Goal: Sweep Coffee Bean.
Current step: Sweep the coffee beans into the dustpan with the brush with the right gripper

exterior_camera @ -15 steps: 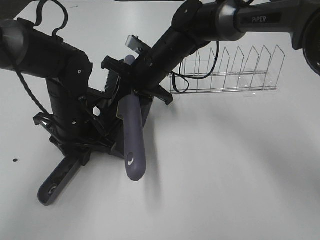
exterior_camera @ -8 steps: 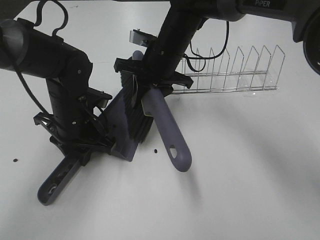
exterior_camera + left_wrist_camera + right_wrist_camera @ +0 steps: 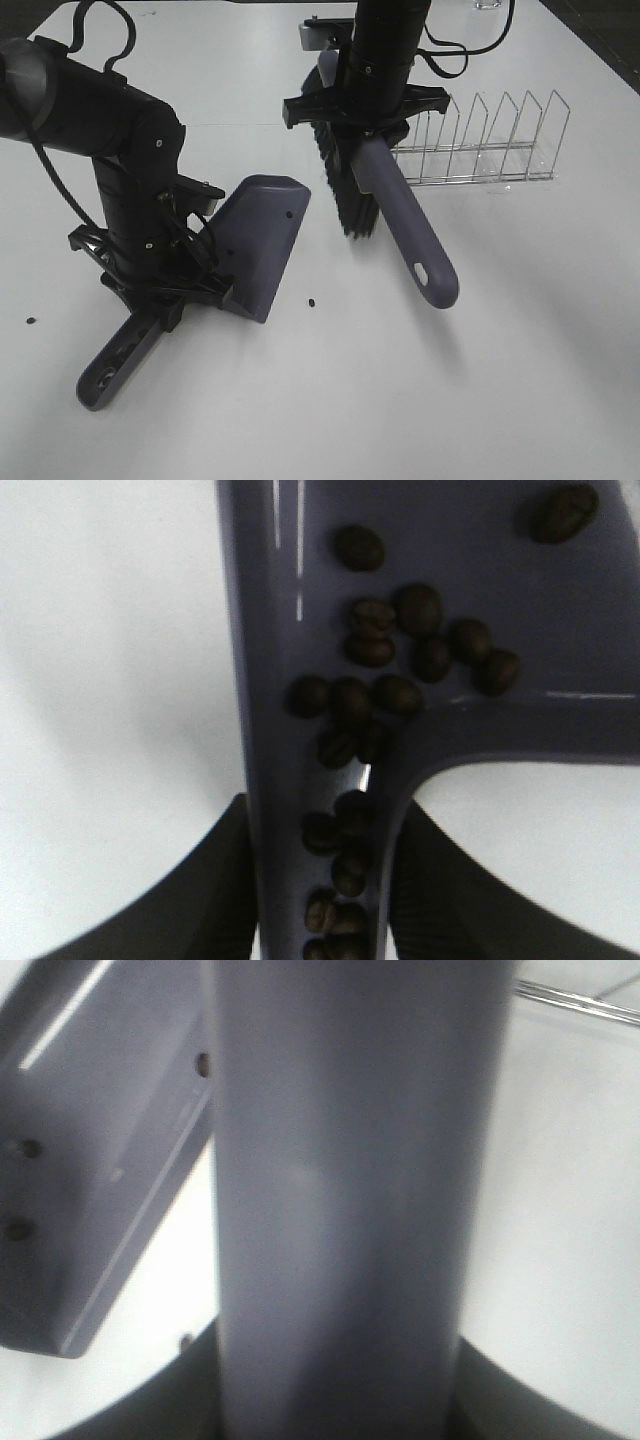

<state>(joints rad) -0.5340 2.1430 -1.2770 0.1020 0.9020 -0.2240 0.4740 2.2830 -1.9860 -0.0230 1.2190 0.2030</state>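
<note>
My left gripper (image 3: 150, 292) is shut on the handle of a purple-grey dustpan (image 3: 262, 240) that rests tilted on the white table. In the left wrist view several coffee beans (image 3: 400, 660) lie in the dustpan (image 3: 500, 570) and along its handle channel, between the dark fingers (image 3: 225, 880). My right gripper (image 3: 365, 115) is shut on a brush (image 3: 415, 240) and holds it in the air to the right of the pan, black bristles (image 3: 345, 195) facing the pan. One loose coffee bean (image 3: 313, 301) lies on the table by the pan's lip. The brush handle (image 3: 340, 1200) fills the right wrist view.
A wire rack (image 3: 490, 140) stands behind the brush at the back right. Another stray bean (image 3: 31, 321) lies far left near the table edge. The dustpan's handle end (image 3: 105, 375) points toward the front left.
The right arm has swung the brush up and away from the dustpan toward the back right. The pan's top is now uncovered. The left arm has stayed still.
</note>
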